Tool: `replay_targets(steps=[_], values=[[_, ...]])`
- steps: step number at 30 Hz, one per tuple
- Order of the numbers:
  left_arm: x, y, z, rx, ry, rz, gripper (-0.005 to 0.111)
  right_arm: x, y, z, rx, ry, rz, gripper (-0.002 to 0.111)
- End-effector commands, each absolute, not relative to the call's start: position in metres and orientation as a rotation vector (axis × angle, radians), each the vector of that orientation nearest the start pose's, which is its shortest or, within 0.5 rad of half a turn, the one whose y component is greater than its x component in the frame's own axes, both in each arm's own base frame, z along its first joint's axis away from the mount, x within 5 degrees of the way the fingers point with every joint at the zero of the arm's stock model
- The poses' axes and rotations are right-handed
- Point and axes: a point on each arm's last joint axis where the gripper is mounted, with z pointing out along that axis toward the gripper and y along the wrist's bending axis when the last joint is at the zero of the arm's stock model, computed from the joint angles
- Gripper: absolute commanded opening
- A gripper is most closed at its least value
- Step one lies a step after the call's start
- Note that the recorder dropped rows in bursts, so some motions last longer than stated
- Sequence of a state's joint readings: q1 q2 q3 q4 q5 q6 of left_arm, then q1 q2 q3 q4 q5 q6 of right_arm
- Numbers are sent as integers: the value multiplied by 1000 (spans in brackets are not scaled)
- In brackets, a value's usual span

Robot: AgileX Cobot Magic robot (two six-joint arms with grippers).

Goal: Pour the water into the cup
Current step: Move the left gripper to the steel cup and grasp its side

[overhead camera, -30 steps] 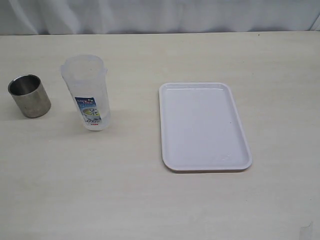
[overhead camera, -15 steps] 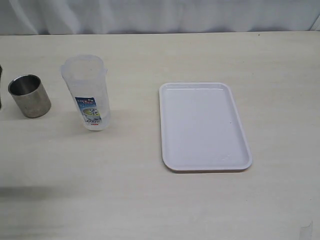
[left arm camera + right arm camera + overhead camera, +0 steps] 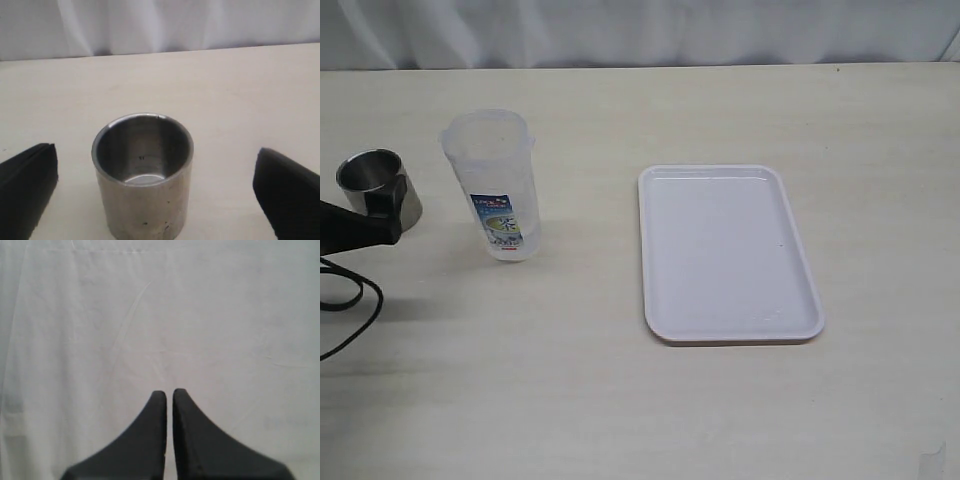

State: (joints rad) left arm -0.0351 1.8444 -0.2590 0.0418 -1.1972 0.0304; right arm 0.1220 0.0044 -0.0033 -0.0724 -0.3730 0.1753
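The steel cup [image 3: 364, 172] stands upright at the table's left, with the tall translucent pitcher [image 3: 495, 180] just right of it. My left gripper [image 3: 382, 205] reaches in from the left edge, and one black finger overlaps the cup's front side. In the left wrist view the cup [image 3: 145, 200] sits between the two fingers; the left gripper [image 3: 156, 151] is wide open and touches nothing. Water does not show clearly in either vessel. My right gripper [image 3: 169, 392] is shut on nothing, faces white cloth and is out of the exterior view.
A white rectangular tray [image 3: 730, 250] lies right of centre. A black cable [image 3: 355, 300] loops onto the table at the left edge. White cloth [image 3: 640, 30] hangs behind the table's far edge.
My left gripper has come in from the left edge and now reaches the cup, with its cable trailing behind. Cup, pitcher and tray have not moved.
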Motion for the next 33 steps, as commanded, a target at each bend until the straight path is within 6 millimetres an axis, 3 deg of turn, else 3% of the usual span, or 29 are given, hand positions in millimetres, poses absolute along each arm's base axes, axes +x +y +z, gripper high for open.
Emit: replay_targets(steps=[1, 17, 33], values=[[258, -8, 97, 64, 1868, 5, 105, 47, 8, 245, -23, 1123, 222, 4], [283, -7, 61, 42, 1935, 13, 105, 47, 8, 245, -23, 1125, 222, 4], [297, -5, 58, 21, 1907, 33, 105, 47, 8, 245, -23, 1125, 222, 4]])
